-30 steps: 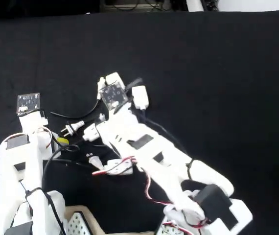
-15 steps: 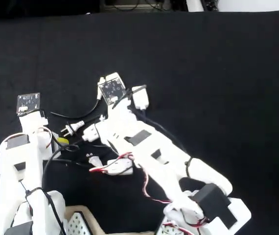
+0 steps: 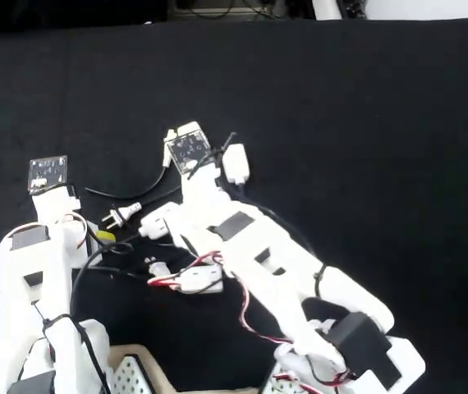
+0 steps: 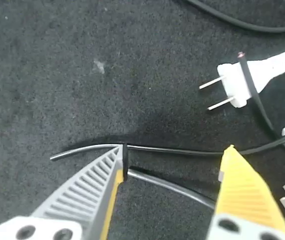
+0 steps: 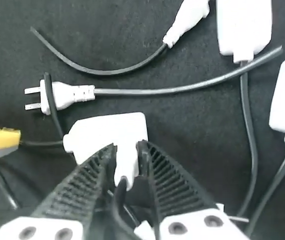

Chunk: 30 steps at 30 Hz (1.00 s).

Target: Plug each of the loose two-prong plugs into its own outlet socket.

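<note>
Left gripper (image 4: 175,150) is spread wide, grey finger (image 4: 100,175) and yellow finger (image 4: 240,185) low over the black cloth (image 4: 57,75), a thin cable (image 4: 182,151) running straight across the gap between them, nothing gripped. The plug (image 4: 242,82) lies loose ahead of it, out past the yellow finger's side, prongs bare and pointing back toward the grey finger's side. Over to the right wrist view: right gripper (image 5: 126,147) has its dark fingers pinching a white plug with a black cable, held at a white socket block (image 5: 107,131), and the loose plug sits just beyond that block, flat on the cloth and apart from it. This view also brings in the yellow finger close beside the block, and two more white blocks (image 5: 243,25) farther ahead, each with a cable. The high view gives the layout: the two arms' tips close together, the loose plug just beside the socket block on the side toward the left arm
</note>
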Available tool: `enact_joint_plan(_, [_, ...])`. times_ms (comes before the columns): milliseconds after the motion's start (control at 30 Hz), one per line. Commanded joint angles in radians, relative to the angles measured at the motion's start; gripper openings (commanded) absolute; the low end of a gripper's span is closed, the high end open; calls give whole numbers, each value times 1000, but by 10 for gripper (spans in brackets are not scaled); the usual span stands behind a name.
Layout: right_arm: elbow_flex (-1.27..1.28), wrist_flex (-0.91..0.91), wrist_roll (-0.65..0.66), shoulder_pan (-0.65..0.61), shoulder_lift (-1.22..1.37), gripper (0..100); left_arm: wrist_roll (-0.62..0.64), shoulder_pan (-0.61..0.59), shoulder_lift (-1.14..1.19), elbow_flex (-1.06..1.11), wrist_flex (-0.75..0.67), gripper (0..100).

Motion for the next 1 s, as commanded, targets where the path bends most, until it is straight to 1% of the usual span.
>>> enact_joint_plan(0, [4,40,15,-38,8,12,-9,-8,-17,-4,-12,303])
enact_joint_plan(300, [-85,37,8,-2,-1,12,-9,-7,-15,-4,-12,303])
enact_joint_plan(733, [7,-187,-6,-15,12,12,-9,-5,-15,-4,-15,303])
enact_joint_plan(967, [-28,-192,-5,-18,151,12,-9,-7,-15,-4,-14,303])
